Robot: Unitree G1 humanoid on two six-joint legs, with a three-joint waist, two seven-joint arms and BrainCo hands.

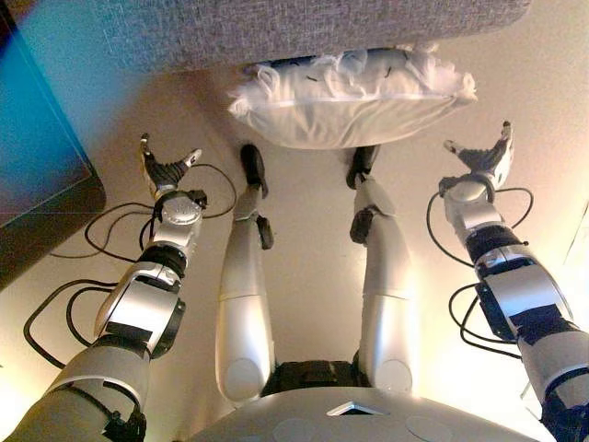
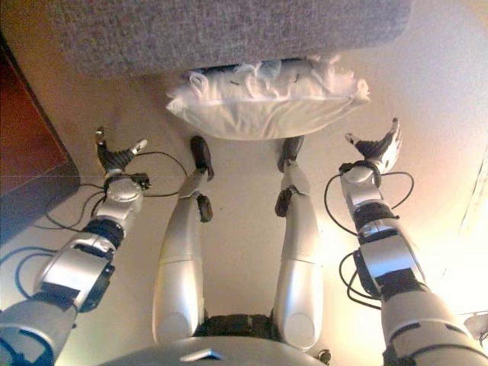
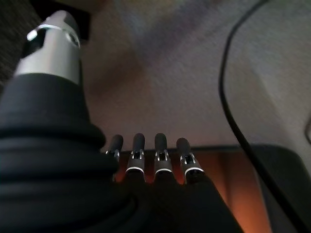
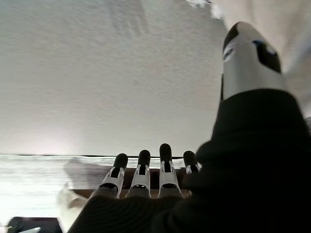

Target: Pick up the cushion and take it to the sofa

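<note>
Softness and lightness are judged of the plump white fabric cushion [image 1: 354,103], lying on the floor against the grey woven sofa [image 1: 304,28]. Both the left hand [image 1: 164,168] and right hand [image 1: 483,158] are held open, empty, well apart from it; its two ends are best clasped.

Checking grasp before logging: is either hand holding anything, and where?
Nothing held. Left hand and right hand are open, apart from the cushion between them.
</note>
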